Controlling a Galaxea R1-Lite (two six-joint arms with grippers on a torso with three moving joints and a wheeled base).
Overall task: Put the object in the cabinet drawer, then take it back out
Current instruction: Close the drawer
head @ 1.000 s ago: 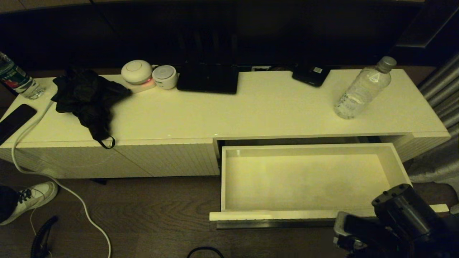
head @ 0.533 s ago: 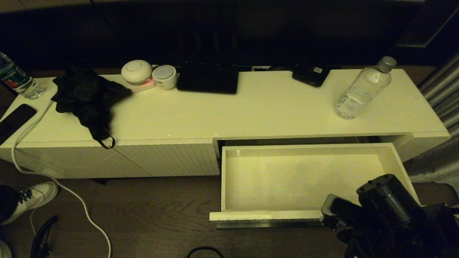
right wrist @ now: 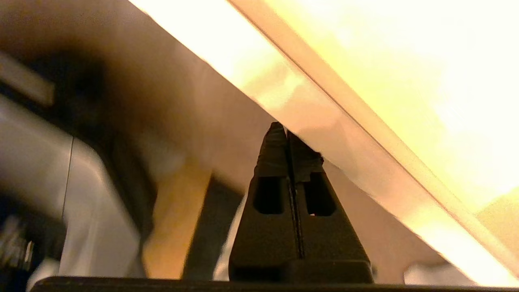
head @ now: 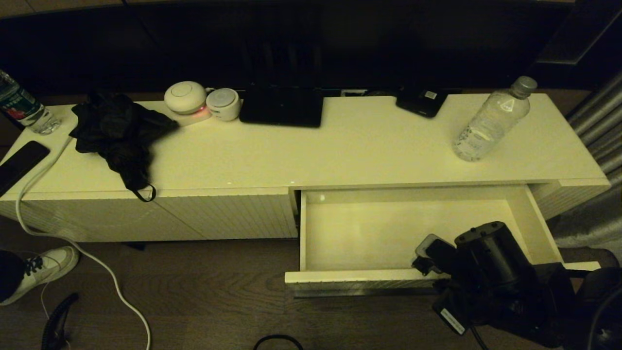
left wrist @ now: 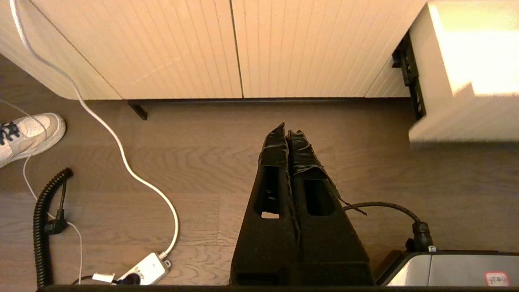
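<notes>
While black tapered right fingers [right wrist: 288,134] press closed, ribbed cream drawer [head: 340,277] gapes open.

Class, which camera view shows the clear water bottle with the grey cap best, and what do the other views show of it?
The head view: the water bottle stands whole, cap to base, on the cabinet top near its right end. The left wrist view and the right wrist view show nothing of it.
</notes>
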